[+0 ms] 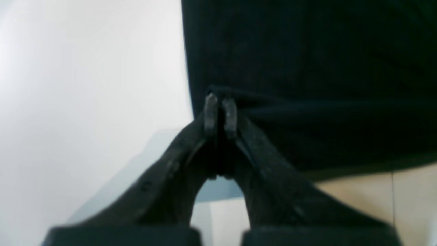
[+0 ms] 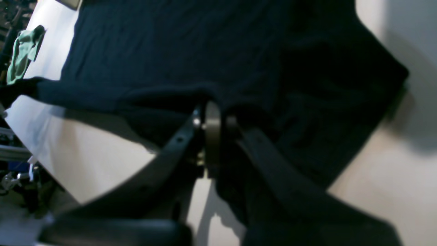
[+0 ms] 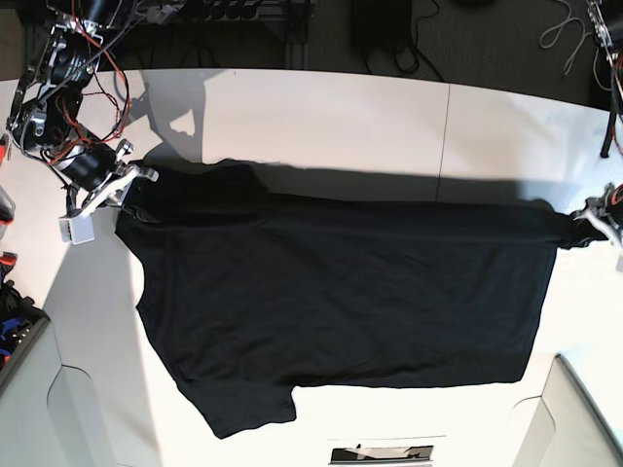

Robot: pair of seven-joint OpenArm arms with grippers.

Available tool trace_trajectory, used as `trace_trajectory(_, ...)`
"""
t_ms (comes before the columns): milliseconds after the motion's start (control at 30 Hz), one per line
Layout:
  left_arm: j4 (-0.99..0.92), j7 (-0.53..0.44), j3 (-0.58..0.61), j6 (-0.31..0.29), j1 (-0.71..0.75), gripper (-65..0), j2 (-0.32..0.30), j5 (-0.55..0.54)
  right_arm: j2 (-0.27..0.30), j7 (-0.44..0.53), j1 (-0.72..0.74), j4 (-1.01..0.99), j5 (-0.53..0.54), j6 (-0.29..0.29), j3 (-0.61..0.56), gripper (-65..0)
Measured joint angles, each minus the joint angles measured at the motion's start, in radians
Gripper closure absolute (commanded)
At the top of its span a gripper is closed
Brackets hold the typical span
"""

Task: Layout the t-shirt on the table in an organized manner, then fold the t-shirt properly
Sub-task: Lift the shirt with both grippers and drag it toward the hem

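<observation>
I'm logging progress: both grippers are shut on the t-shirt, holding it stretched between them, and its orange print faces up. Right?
Not quite: no print shows. In the base view the t-shirt is plain black on top. Left gripper and right gripper do pinch it, stretched over the table.

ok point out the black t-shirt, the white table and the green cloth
black cloth t-shirt (image 3: 341, 302): base view, middle of its body
wide white table (image 3: 331, 117): base view, bare far side
crumpled green cloth (image 2: 22, 54): right wrist view, its centre
</observation>
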Motion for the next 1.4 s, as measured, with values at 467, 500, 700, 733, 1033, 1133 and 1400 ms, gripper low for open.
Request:
trace_trajectory(467,-0.249,-0.174,0.188,-0.001,-0.248,0.0,-0.002,0.124,-0.003,0.027,0.193,-0.184,-0.093,0.000,0.000,0.0)
trace_trajectory(500,-0.254,-0.174,0.188,-0.001,-0.257,0.0,-0.001,0.121,-0.003,0.031,0.202,-0.192,-0.101,0.000,0.000,0.0)
trace_trajectory(700,-0.285,-0.175,0.188,-0.001,-0.264,0.0,0.021,0.128,-0.003,0.038,0.260,-0.237,-0.108,0.000,0.000,0.0)
trace_trajectory(733,-0.293,-0.183,0.188,0.000,-0.266,0.0,0.029,0.135,-0.003,0.039,0.270,-0.250,-0.111,0.000,0.000,0.0)
trace_trajectory(1033,-0.299,-0.219,0.187,0.000,-0.267,0.0,0.082,0.183,-0.003,0.099,0.352,-0.388,-0.198,0.000,0.002,0.0)
trace_trajectory(1133,-0.299,-0.227,0.187,0.000,-0.267,0.0,0.084,0.186,-0.003,0.109,0.386,-0.435,-0.220,0.000,0.002,0.0)
trace_trajectory(1400,-0.299,-0.238,0.187,0.000,-0.267,-12.6,0.084,0.195,-0.003,0.159,0.407,-0.511,-0.277,0.000,0.002,0.0)
